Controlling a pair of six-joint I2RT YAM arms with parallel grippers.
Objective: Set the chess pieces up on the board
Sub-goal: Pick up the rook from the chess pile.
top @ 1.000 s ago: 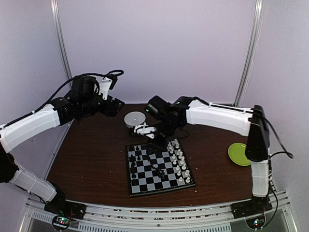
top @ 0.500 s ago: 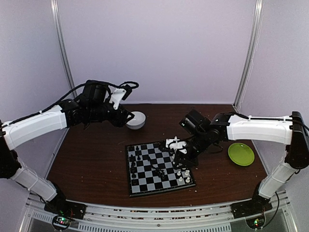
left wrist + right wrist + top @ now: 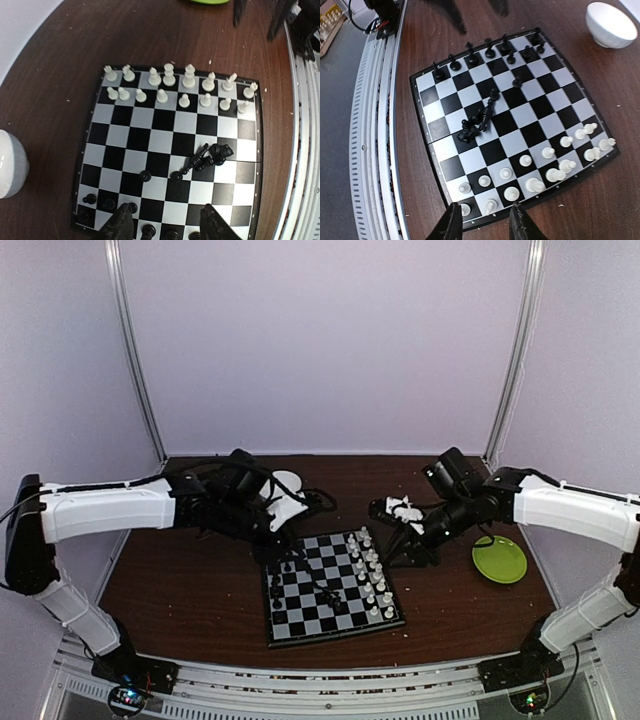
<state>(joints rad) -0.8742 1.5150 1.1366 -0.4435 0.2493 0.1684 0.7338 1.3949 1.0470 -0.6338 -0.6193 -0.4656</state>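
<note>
The checkered board (image 3: pixel 300 612) lies at the table's middle front. White chess pieces (image 3: pixel 372 570) stand in two rows along its right side. Several black pieces (image 3: pixel 281 565) stand along its left side, and a small pile of black pieces (image 3: pixel 330 595) lies toppled near the middle. The pile also shows in the left wrist view (image 3: pixel 210 155) and the right wrist view (image 3: pixel 477 120). My left gripper (image 3: pixel 275 535) (image 3: pixel 167 227) hovers open and empty over the board's black side. My right gripper (image 3: pixel 405 548) (image 3: pixel 485 225) hovers open and empty just off the white side.
A white bowl (image 3: pixel 290 482) stands behind the board, partly hidden by my left arm; it also shows in the wrist views (image 3: pixel 10 165) (image 3: pixel 611 17). A green plate (image 3: pixel 499 560) lies at the right. Small crumbs dot the brown table (image 3: pixel 180 580).
My left arm swung from the back left down to the board's left edge. My right arm came from near the bowl, across the board, to its right edge. The pieces have not moved.
</note>
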